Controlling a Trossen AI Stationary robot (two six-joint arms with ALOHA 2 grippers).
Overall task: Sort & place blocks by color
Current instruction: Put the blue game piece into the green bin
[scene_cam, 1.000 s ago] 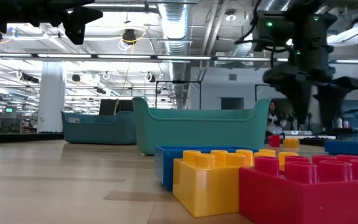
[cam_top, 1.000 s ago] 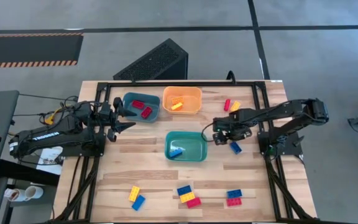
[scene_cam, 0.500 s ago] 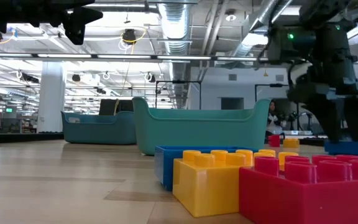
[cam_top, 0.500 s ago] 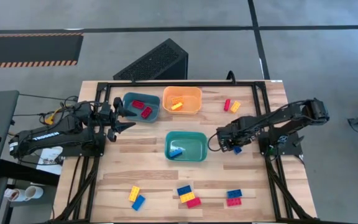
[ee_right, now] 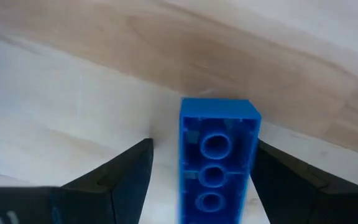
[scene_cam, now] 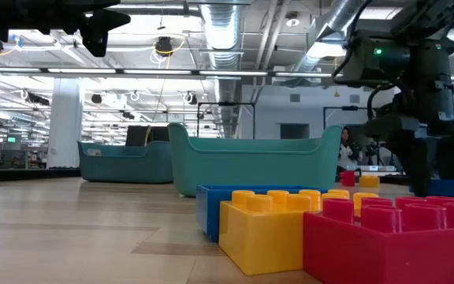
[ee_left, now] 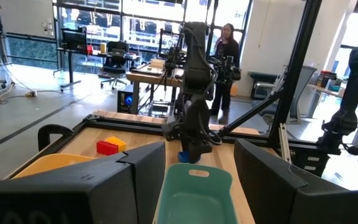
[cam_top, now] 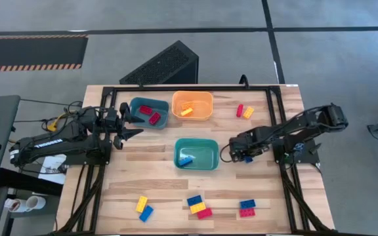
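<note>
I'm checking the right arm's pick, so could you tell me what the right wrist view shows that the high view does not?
Only the right wrist view shows the blue block lying studs-down, its hollow underside up, between the right gripper's open fingers with a gap on the left side only. Only the high view shows the teal tray, orange tray, the blue tray and the waiting left gripper beside it. Both show the right gripper down at the wooden table.

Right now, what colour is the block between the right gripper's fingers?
Blue block, clearest in the right wrist view.
</note>
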